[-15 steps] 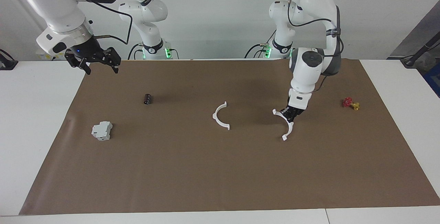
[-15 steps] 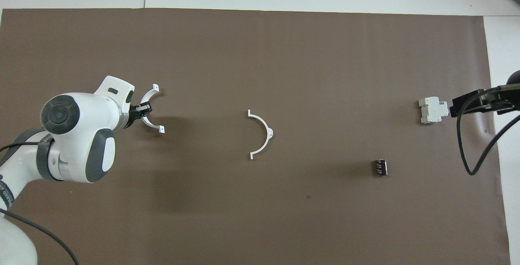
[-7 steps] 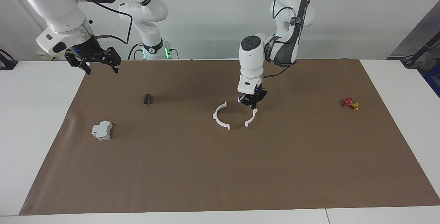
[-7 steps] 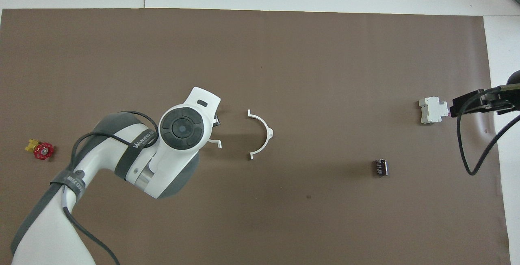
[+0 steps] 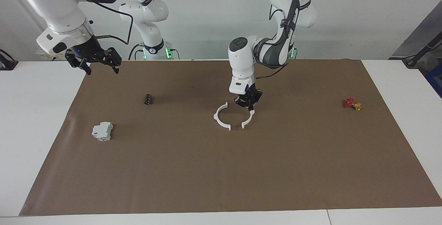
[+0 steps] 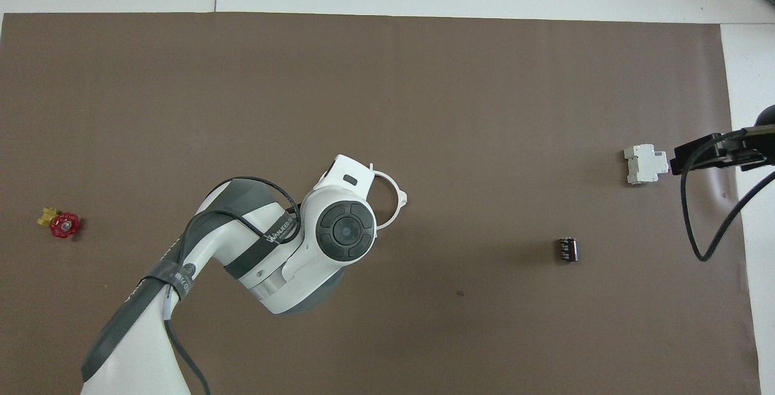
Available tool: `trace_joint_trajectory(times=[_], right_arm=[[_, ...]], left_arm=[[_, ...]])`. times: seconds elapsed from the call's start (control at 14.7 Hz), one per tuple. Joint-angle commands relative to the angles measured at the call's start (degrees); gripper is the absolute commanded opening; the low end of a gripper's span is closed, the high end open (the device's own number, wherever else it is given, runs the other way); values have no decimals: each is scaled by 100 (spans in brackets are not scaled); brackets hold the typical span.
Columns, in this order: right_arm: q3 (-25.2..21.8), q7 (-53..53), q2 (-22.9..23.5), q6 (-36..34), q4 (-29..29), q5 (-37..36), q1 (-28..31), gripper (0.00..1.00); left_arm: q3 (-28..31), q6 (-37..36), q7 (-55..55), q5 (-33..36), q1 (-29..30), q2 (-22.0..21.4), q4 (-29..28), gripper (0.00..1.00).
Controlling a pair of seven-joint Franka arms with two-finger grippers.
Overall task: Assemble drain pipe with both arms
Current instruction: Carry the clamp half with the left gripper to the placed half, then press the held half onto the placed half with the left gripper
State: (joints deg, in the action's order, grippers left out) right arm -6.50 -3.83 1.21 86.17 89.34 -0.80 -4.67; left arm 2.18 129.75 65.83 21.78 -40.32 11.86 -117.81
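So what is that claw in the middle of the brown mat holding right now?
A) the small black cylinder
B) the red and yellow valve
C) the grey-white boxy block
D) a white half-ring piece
D: the left claw is shut on a white half-ring, held beside the other half-ring lying on the mat, with a gap between their ends. The cylinder, valve and block lie untouched elsewhere.

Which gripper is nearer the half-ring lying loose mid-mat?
Left. The left gripper, shut on the other half-ring, is right beside the loose half-ring. The right gripper waits, open, up over the mat's corner at the right arm's end.
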Motion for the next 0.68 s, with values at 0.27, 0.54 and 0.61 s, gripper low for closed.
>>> trace_joint_trajectory(times=[0.27,0.54,0.61], right_arm=[[52,14,-68,67,58,124,80,100],[43,6,-68,67,58,115,80,100],[52,6,-68,67,58,115,80,100]], left_arm=[[81,296,834,362,-397,282,65,0],[81,279,852,406,-468,326,47,0],[81,288,852,415,-476,352,47,0]])
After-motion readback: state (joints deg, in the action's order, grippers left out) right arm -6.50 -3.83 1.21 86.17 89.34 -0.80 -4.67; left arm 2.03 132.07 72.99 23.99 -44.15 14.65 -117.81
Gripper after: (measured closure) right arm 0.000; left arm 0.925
